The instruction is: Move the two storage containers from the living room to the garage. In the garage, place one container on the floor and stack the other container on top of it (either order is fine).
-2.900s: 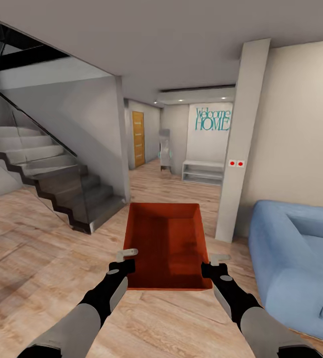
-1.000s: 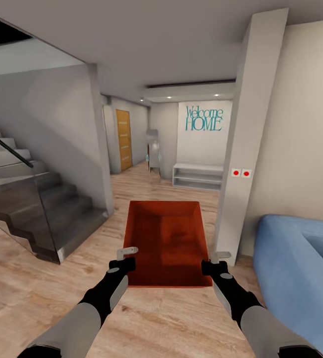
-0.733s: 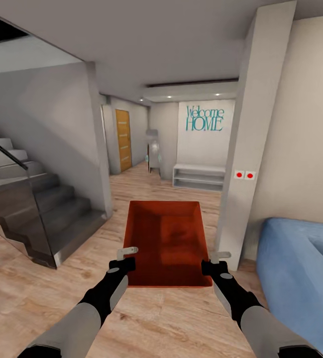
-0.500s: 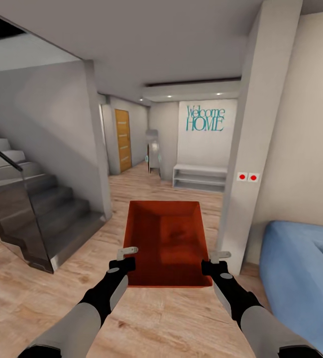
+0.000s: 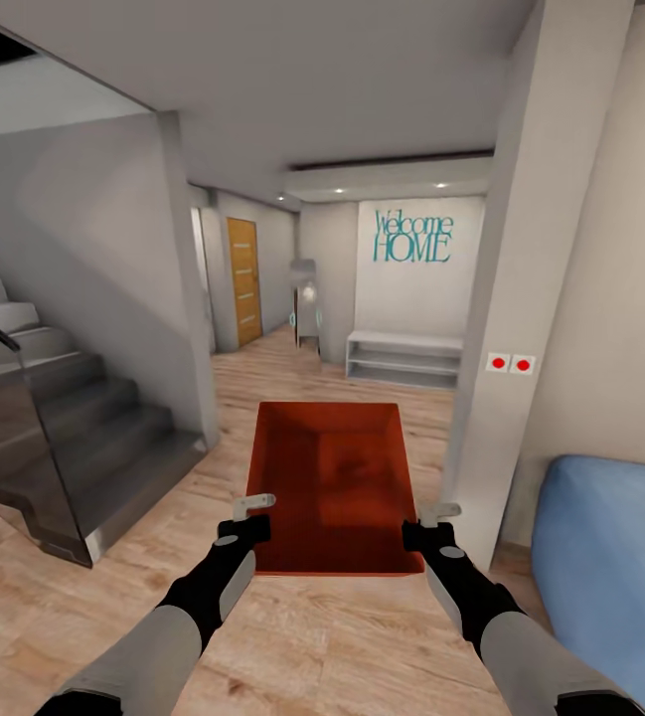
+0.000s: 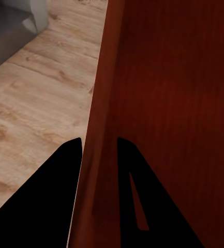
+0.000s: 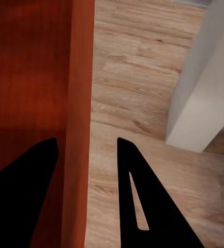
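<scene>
Item: orange-red storage container (image 5: 330,487), carried above wood plank floor (image 5: 83,617); our left gripper (image 5: 252,513) pinches its left wall, our right gripper (image 5: 431,525) its right wall; white pillar (image 5: 506,298) just right; blue sofa (image 5: 610,567) beyond.

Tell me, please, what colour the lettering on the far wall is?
Teal: the "Welcome HOME" lettering on the white wall, clearest in the head view.
</scene>
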`<state>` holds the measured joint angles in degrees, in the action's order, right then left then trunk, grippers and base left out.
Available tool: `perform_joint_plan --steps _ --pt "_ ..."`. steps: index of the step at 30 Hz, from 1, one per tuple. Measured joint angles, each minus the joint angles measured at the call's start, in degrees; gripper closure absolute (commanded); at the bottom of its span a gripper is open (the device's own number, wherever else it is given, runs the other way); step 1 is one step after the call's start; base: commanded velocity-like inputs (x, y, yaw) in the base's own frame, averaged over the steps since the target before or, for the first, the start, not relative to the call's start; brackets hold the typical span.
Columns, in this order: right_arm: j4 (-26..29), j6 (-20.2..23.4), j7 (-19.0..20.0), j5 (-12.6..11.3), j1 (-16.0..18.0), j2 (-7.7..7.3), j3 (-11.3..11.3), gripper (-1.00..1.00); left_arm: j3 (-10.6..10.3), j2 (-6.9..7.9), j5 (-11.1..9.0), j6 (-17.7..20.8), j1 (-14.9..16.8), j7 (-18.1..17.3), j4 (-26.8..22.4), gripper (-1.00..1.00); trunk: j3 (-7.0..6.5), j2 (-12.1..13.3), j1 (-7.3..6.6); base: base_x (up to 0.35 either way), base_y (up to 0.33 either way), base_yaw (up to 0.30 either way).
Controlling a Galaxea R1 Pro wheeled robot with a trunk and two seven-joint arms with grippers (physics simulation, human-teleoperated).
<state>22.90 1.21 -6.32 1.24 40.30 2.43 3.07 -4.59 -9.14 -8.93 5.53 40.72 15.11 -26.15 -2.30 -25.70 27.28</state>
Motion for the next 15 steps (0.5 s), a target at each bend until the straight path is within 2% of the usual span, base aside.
perform_joint_plan --steps 15 --pt "0.0 0.0 0.0 0.1 0.0 0.01 -0.1 1.0 0.0 0.0 0.0 0.0 0.0 0.0 0.0 1.0 0.0 0.0 0.0 0.323 0.0 0.0"
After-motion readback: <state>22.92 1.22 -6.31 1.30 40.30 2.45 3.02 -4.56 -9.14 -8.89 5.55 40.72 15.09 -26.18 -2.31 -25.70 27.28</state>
